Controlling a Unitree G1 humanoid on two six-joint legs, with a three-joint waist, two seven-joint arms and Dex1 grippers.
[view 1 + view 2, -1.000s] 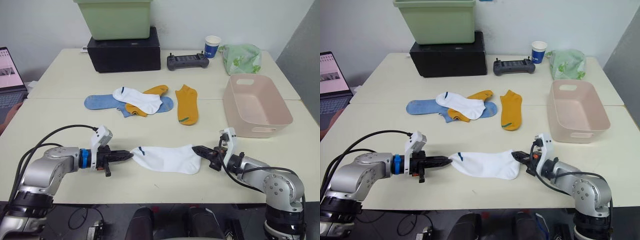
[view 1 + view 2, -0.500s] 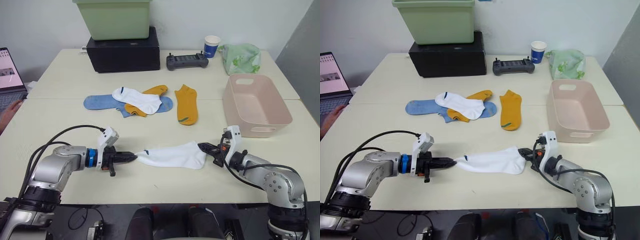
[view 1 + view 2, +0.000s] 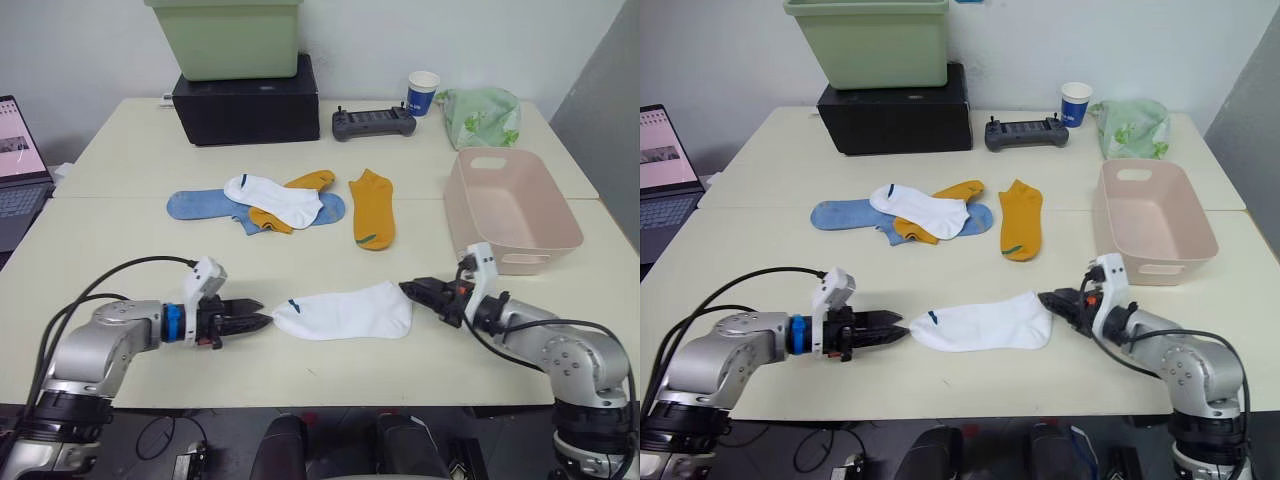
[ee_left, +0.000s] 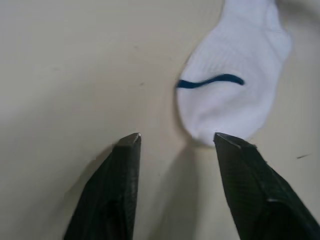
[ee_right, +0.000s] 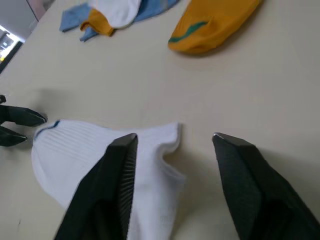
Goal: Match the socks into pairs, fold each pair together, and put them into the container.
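Blue socks (image 3: 205, 204) lie partly hidden under others.

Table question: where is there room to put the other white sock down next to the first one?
Bare table lies between the white sock in front and the sock pile. The pink tub is empty. The back is crowded: black box, controller, cup.

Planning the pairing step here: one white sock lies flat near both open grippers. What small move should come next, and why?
Probably reach the left gripper to the other white sock atop the pile. The near white sock lies flat and released, with the right gripper open beside it, and needs its mate.
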